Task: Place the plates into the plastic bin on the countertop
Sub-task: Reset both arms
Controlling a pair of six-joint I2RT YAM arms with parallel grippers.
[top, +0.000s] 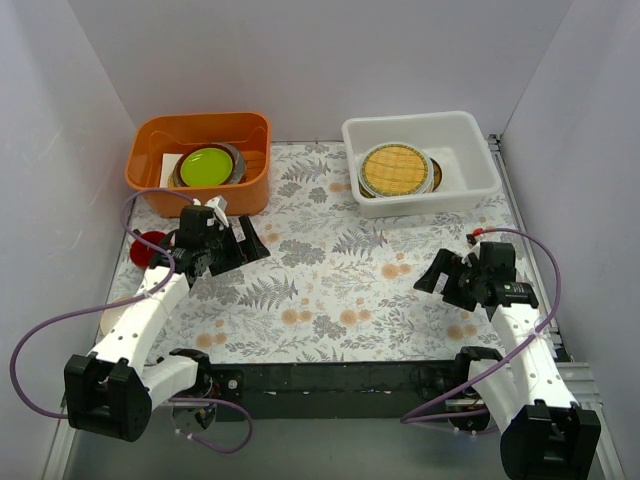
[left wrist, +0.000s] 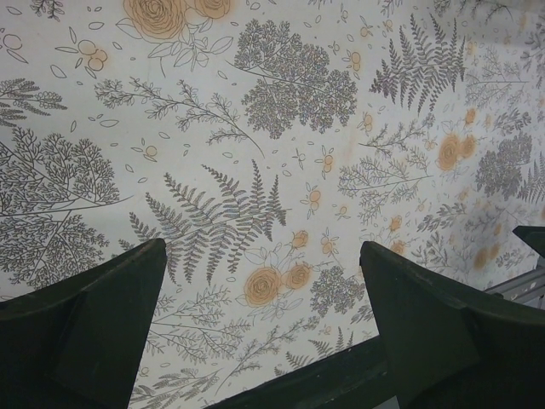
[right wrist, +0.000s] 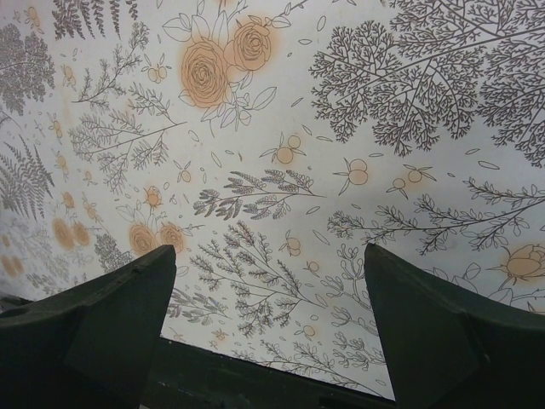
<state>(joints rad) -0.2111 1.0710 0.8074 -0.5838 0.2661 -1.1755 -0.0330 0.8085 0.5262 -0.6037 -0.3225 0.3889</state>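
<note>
The flat white countertop (top: 330, 290) printed with grey ferns and small orange flowers fills most of the top view. At its far right stands the large translucent white plastic bin (top: 470, 195). Inside the bin a woven straw-yellow plate (top: 396, 168) lies on top of a stack, with the edges of other plates showing beneath it. At far left an orange tub (top: 150, 175) holds a plain lime-green plate (top: 205, 166) on grey dishes. The left gripper (left wrist: 262, 251) and the right gripper (right wrist: 271, 251) hang above bare countertop with fingers spread wide and nothing between them. A small red item (top: 148, 248) sits beside the left arm
</note>
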